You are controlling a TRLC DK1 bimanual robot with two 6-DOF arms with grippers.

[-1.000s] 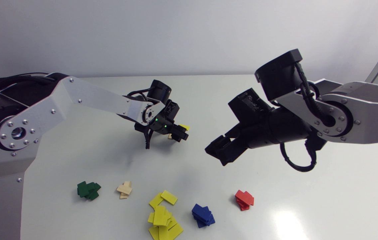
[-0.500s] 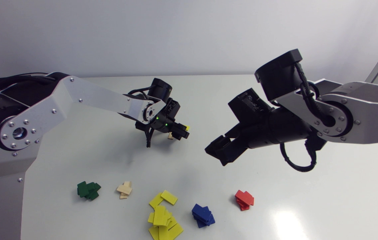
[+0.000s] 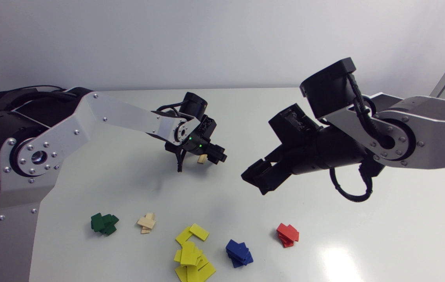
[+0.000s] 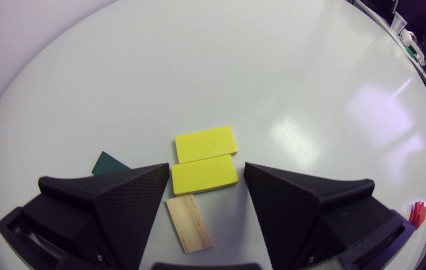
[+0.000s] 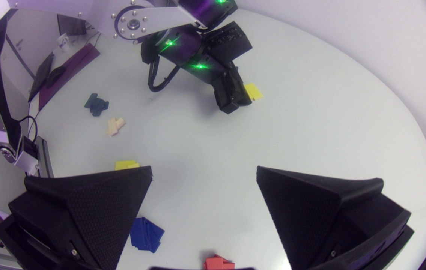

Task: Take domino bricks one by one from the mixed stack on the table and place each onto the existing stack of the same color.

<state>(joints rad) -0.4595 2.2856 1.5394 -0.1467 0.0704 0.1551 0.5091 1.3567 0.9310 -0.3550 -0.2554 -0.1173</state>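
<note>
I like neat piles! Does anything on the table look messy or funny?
Yes. The yellow stack is sprawled, its bricks fanned out and slid apart, while the green stack, wooden stack, blue stack and red stack are compact.

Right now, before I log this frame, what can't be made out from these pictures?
- Head view: the left arm's fingers cover the mixed pile; only a wooden brick peeks out.
- Left wrist view: a green brick lies mostly under one finger.
- Head view: the yellow stack is cut off by the lower edge.
- Right wrist view: the red stack is cut off by the edge.
- Brick counts per stack: too small to tell.
</note>
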